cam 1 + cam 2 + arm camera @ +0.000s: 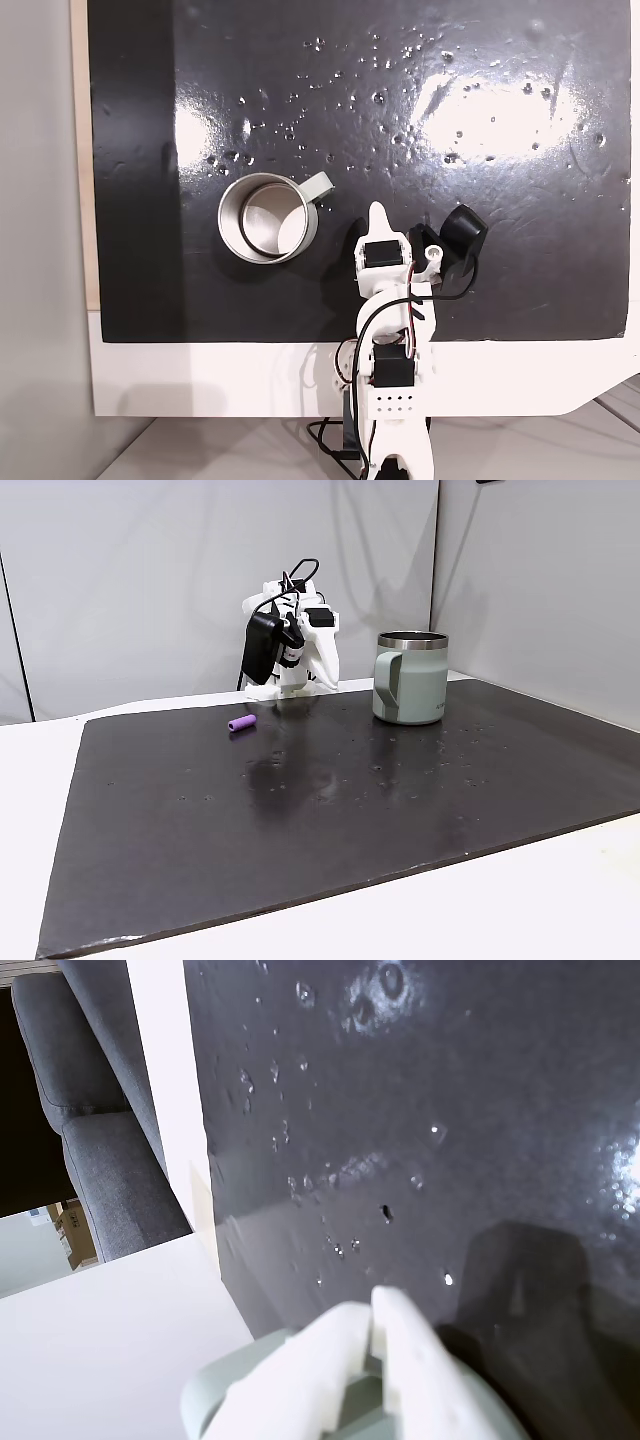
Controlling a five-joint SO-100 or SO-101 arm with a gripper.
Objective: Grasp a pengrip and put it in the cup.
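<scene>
A: Grip first, that little purple tube lying on its side on the black mat, left of the arm's base in the side-on fixed view and well apart from the cup over on the right

B: And the gripper? The wrist view has the two white fingers pressed tip to tip, nothing between them, so it's closed and empty-handed

A: Agreed, and it's folded back near its base, hanging beside the cup in that wrist view. From the top-down fixed view the gripper points toward the far side of the mat, with the cup just to its left, handle toward the far right

B: So how will that grip handle, do you reckon?

A: My guess is light and a bit squashy, soft sleeve material, nothing fragile. It's round, so on this glossy mat it could roll away if a finger nudges it off-centre

B: Where would you take it?

A: Across the middle of its length, one finger on each long side, so it can't pivot or squirt out endways. Gentle squeeze should do

B: The cup looks sturdy and wide-mouthed, open side up, an easy target for a drop from above
</scene>
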